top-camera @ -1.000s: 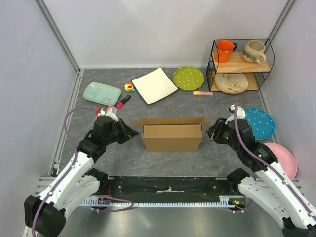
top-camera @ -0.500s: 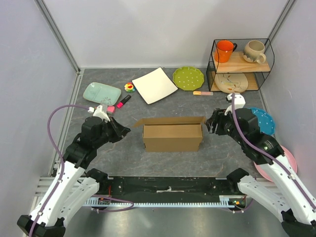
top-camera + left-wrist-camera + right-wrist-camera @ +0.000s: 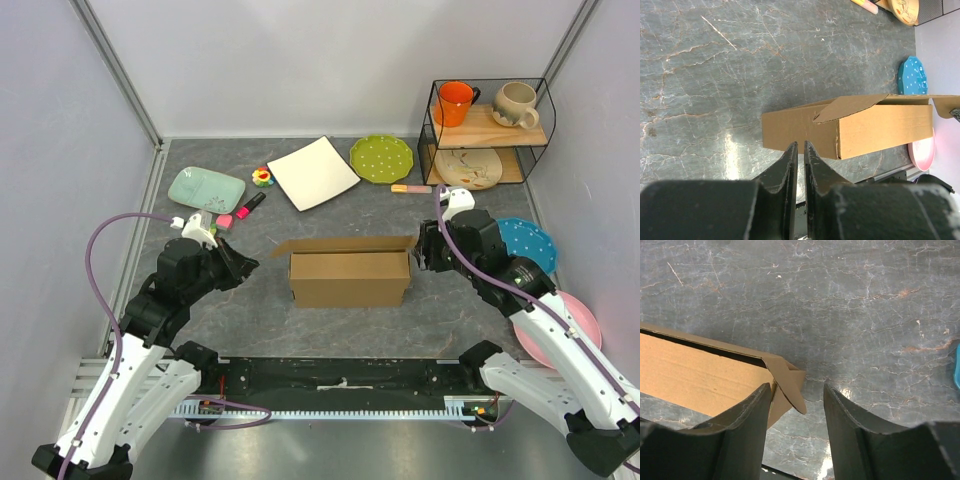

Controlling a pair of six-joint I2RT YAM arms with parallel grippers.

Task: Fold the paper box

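The brown paper box (image 3: 349,276) stands in the middle of the table, its lid flap raised at the back with small side flaps sticking out. My left gripper (image 3: 250,265) hovers to the left of the box, shut and empty; in the left wrist view its jaws (image 3: 800,147) are closed just short of the box's left end (image 3: 800,131). My right gripper (image 3: 424,250) is open at the box's right end. In the right wrist view its fingers (image 3: 798,390) straddle the right corner flap (image 3: 790,382); the left finger is against the box wall (image 3: 695,372).
A white square plate (image 3: 313,173), a green dotted plate (image 3: 381,157) and a mint tray (image 3: 206,188) lie at the back. A wire shelf (image 3: 487,130) holds mugs and a plate. A blue plate (image 3: 530,245) and a pink plate (image 3: 580,320) lie at right.
Both arms have risen and moved back. The right gripper is still at the box's right corner flap. The left gripper has pulled a little away from the box's left end.
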